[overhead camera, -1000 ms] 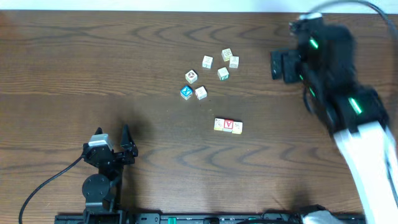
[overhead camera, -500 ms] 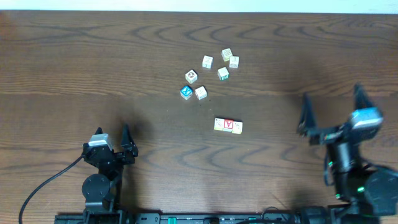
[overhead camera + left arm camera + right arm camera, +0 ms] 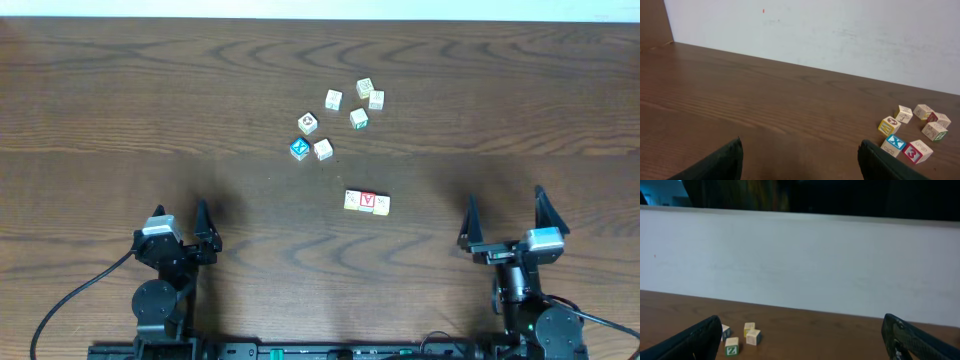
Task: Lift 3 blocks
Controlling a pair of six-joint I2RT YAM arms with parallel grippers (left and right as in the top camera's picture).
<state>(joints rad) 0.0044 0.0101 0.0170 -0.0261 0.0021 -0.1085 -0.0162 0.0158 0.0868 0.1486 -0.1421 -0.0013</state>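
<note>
The blocks (image 3: 367, 202) lie in a tight row on the counter (image 3: 120, 90). A red-faced cube (image 3: 367, 201) with a white letter touches a pale cube (image 3: 352, 200) on one side and another pale cube (image 3: 381, 204) on the other. The row sits roughly midway between the two arms and a little ahead of them, and only the overhead view shows it.

That view also shows a loose cluster of seven other cubes (image 3: 359, 118) farther back, among them a blue-faced cube (image 3: 299, 148). The left wrist view catches the cluster low at its right edge. It shows a red side face on the neighbouring cube (image 3: 914, 151), which the overhead view does not. The right wrist view picks up just four cubes (image 3: 749, 328) at lower left, one marked with a green Z (image 3: 731, 346), before a white wall (image 3: 800, 265).

The left gripper (image 3: 181, 212) sits near the front left of the counter, pointing toward the far side, its jaws partly open and empty. The right gripper (image 3: 505, 205) sits at front right, likewise pointing away with its jaws spread wide and empty, well apart from the row.
</note>
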